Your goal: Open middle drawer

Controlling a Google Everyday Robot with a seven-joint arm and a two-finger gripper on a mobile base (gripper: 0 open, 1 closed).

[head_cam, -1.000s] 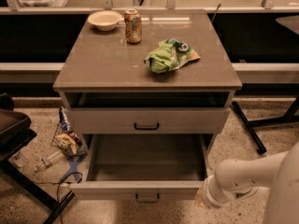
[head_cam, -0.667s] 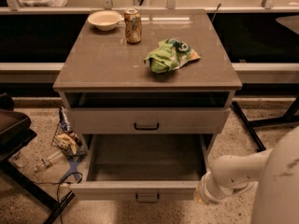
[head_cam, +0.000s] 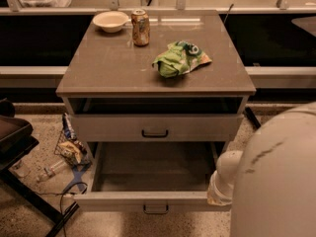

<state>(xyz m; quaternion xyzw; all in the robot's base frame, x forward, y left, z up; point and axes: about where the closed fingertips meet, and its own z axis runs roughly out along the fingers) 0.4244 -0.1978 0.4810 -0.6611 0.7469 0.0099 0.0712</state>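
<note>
The middle drawer [head_cam: 123, 200] is pulled far out of the cabinet, its long pale tray bare inside. It has a low flat front with a small dark bar handle [head_cam: 155, 209] at centre. Above it sits the taller-fronted drawer [head_cam: 197, 127], nearly shut, with the same handle. My gripper [head_cam: 218, 195] is at the end of the white arm, at the right front corner of the pulled-out drawer. It is beside the front, well right of the handle.
On the cabinet top [head_cam: 108, 68] stand a white bowl [head_cam: 110, 20], a soda can [head_cam: 140, 27] and a green chip bag [head_cam: 180, 58]. Litter and a dark cable [head_cam: 71, 154] lie on the floor at left, beside a dark chair [head_cam: 15, 137]. My white body [head_cam: 276, 181] fills the lower right.
My body has swung further into the lower right of the view. The arm's end stays by the drawer's right front corner. The drawer has not visibly moved.
</note>
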